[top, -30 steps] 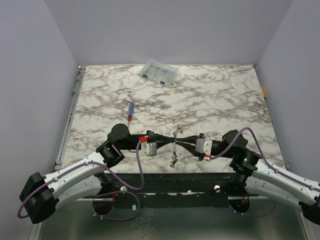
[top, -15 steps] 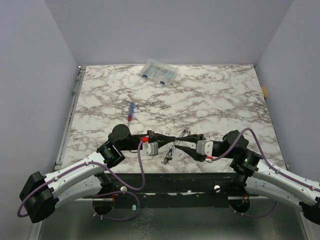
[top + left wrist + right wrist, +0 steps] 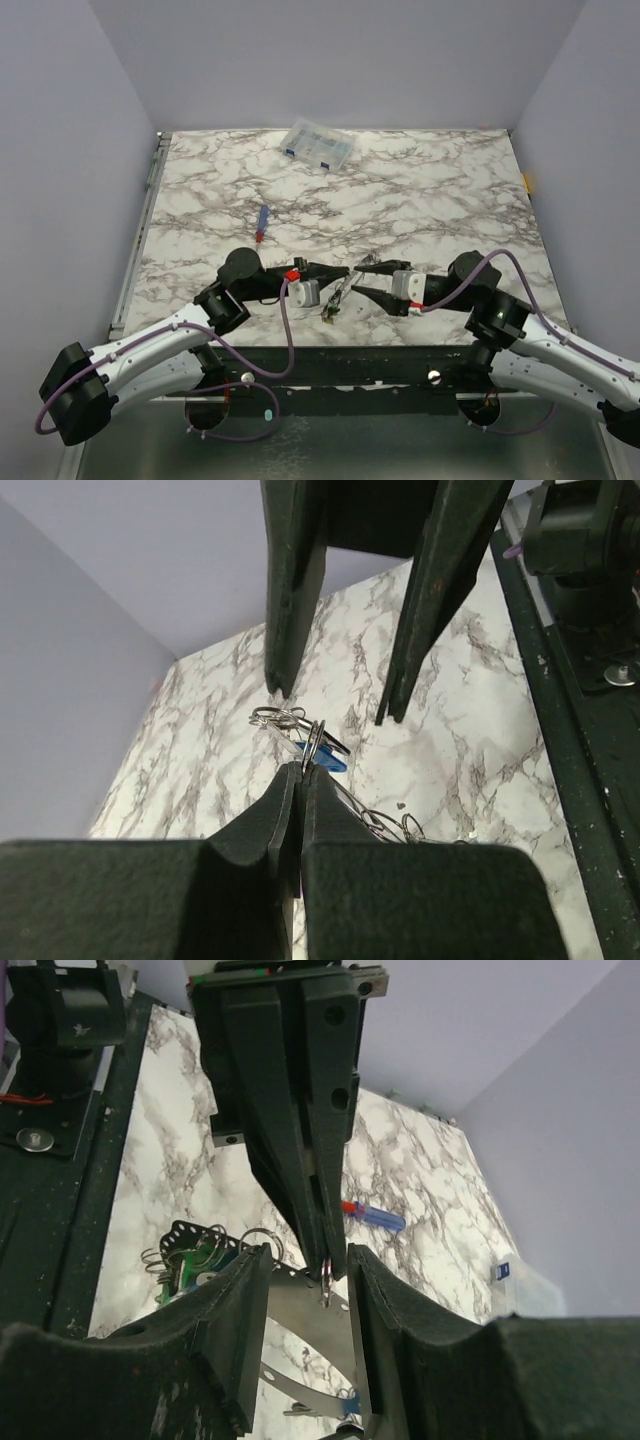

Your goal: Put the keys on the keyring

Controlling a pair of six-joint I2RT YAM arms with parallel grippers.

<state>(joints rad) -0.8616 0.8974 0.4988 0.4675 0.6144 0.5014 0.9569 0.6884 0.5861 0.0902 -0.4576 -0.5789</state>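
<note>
Grey-veined marble worktop [image 3: 430, 200] within lavender walls [image 3: 300, 60]. From left: the left claw [image 3: 343, 272] is clenched on the keyring [image 3: 312, 742], with the keys [image 3: 332, 300] bunched close by near the front edge. The right claw [image 3: 358, 276] stands released just beside it. Only the right wrist view shows green tags [image 3: 200, 1260] (the left wrist view shows a blue tag [image 3: 326, 761]). The clear box [image 3: 317, 146] carries blue patches, too small to make out.

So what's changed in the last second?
The right hand opened, let go of the keyring and rose slightly. The keys shifted slightly left. The left hand stayed shut on the keyring; screwdriver and box unmoved.
</note>
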